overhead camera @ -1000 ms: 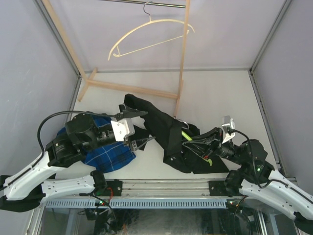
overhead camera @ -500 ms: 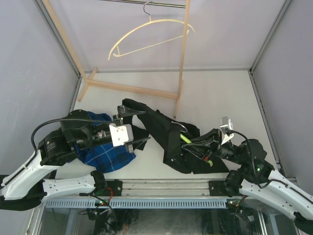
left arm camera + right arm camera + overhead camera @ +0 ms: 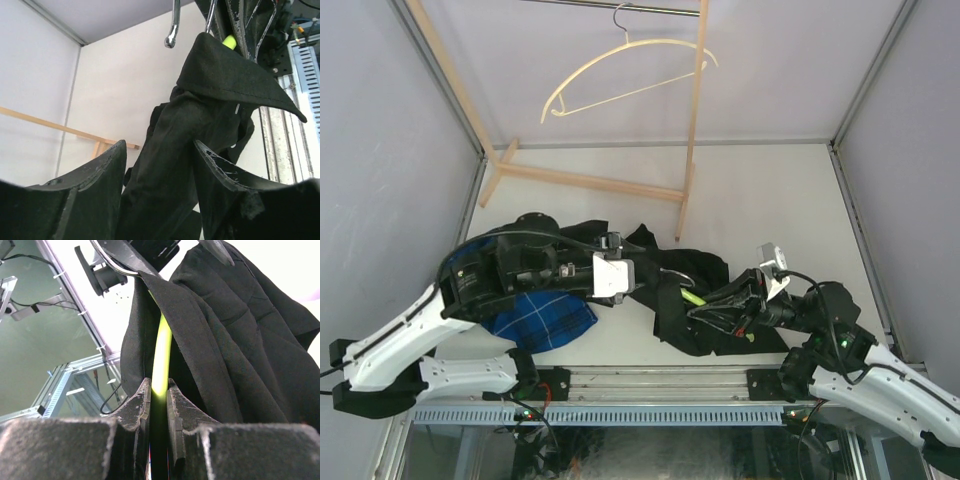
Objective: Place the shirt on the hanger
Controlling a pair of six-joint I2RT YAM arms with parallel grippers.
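Note:
The black shirt (image 3: pixel 685 325) lies bunched at the table's front middle, draped over the lime-green hanger (image 3: pixel 692 297). My right gripper (image 3: pixel 708 310) is shut on the hanger's green arm (image 3: pixel 161 355), with shirt fabric (image 3: pixel 225 330) hanging beside it. My left gripper (image 3: pixel 638 275) is at the shirt's left side. Its jaws stand wide apart with a thick fold of the shirt (image 3: pixel 200 125) between them. In the left wrist view (image 3: pixel 159 145) the hanger's metal hook (image 3: pixel 173 27) and a green tip (image 3: pixel 228 41) poke out above the collar.
A blue plaid shirt (image 3: pixel 545 318) lies under the left arm. A cream hanger (image 3: pixel 620 75) hangs on the rail of the wooden rack (image 3: pixel 692 130) at the back. A metal rail (image 3: pixel 650 385) runs along the table's front edge.
My left arm has swung right, bringing its open jaws around the shirt's left part. The shirt's right end has barely moved. The right gripper has shifted the hanger slightly.

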